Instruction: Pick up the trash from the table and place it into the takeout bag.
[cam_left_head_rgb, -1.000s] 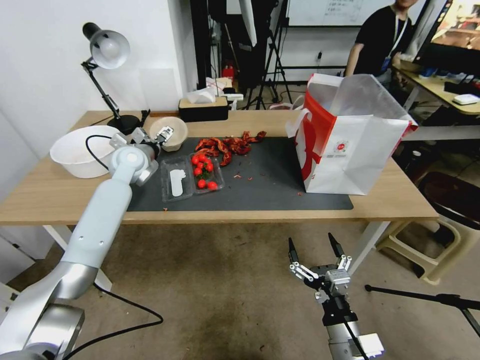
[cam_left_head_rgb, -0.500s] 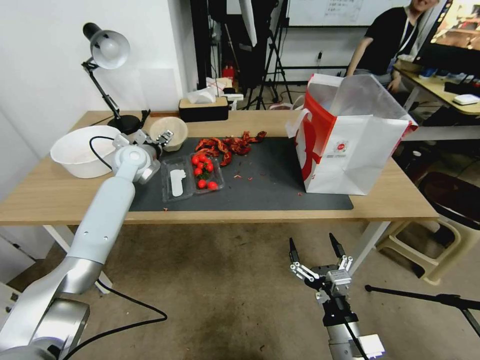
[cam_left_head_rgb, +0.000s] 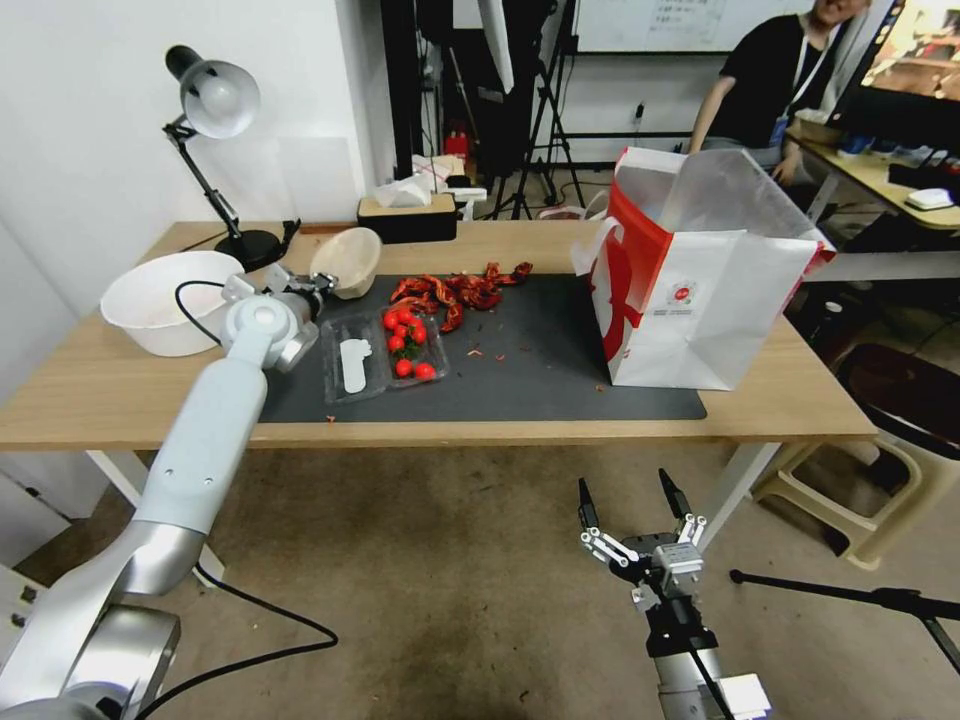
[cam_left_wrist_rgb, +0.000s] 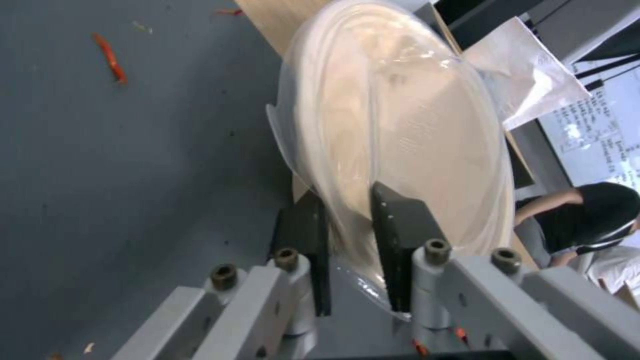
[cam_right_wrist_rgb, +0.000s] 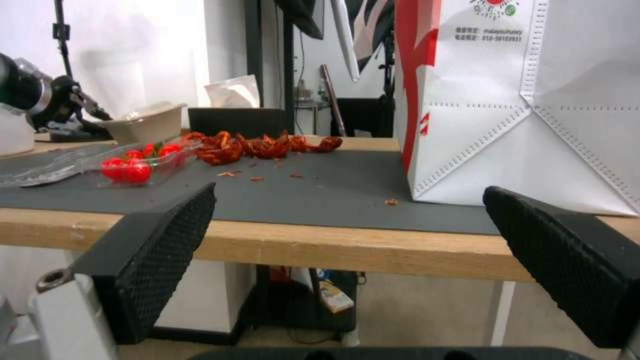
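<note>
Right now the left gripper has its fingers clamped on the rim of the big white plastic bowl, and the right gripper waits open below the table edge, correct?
Not quite. The left gripper has its fingers clamped on the rim of the beige pulp bowl, as the left wrist view shows. The right gripper does wait open below the table edge.

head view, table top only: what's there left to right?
large white plastic bowl → left gripper shut on the rim of the beige pulp bowl → clear clamshell tray of cherry tomatoes → red scraps → takeout bag. All on the table.
</note>
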